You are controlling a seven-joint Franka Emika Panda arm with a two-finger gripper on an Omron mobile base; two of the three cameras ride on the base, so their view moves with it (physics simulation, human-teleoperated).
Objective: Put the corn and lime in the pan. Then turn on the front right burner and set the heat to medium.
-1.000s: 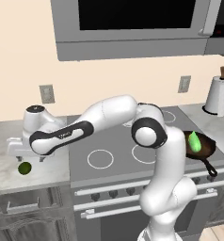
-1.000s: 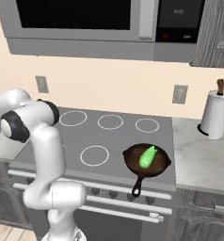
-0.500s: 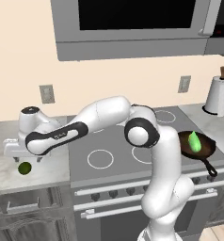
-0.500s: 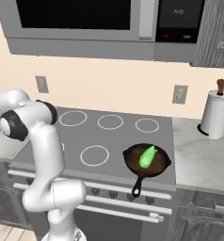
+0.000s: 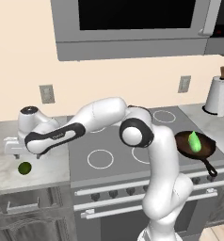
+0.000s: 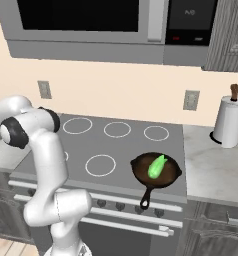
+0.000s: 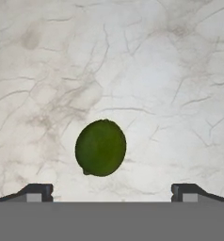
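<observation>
In the left base view, your end effector (image 5: 20, 153) has crept further left over the pale marble bench (image 5: 5, 176) and now hangs just above the small dark olive-green lime (image 5: 24, 168). The right base view shows the bright light-green tapered corn (image 6: 157, 166) already in the round dark skillet (image 6: 139, 172). In the hand view the lime (image 7: 100, 147) lies just ahead, between wide-apart, empty fingertips (image 7: 36, 192), so I judge a descent comes next.

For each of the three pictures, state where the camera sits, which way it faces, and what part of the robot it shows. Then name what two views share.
Left base view: behind-left, faces the stove; arm reaches left over the lime.
Right base view: behind-right, faces the stove; arm at left.
Hand view: on the hand, looks down at the lime on the counter; open gripper.
Both base views share pan with corn.
</observation>
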